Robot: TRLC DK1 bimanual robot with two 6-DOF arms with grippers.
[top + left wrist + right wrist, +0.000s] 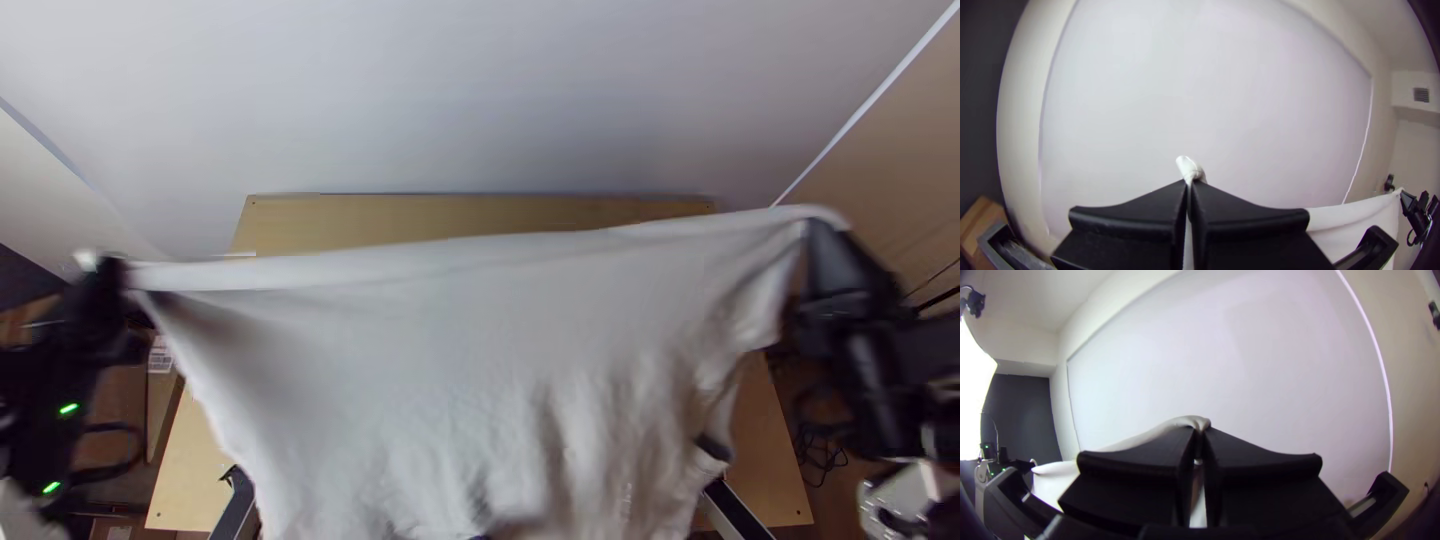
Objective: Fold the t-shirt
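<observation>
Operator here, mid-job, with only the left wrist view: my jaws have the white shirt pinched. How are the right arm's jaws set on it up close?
Observer: The right wrist view shows the right gripper with its jaws closed on the t-shirt.
Operator: And the cloth between us?
Observer: From above, its upper edge runs fairly taut across to the left gripper, and loose folds hang lower down.
Operator: Where's the table?
Observer: Behind the shirt in the top view; the light wooden table shows beyond its upper edge.
</observation>
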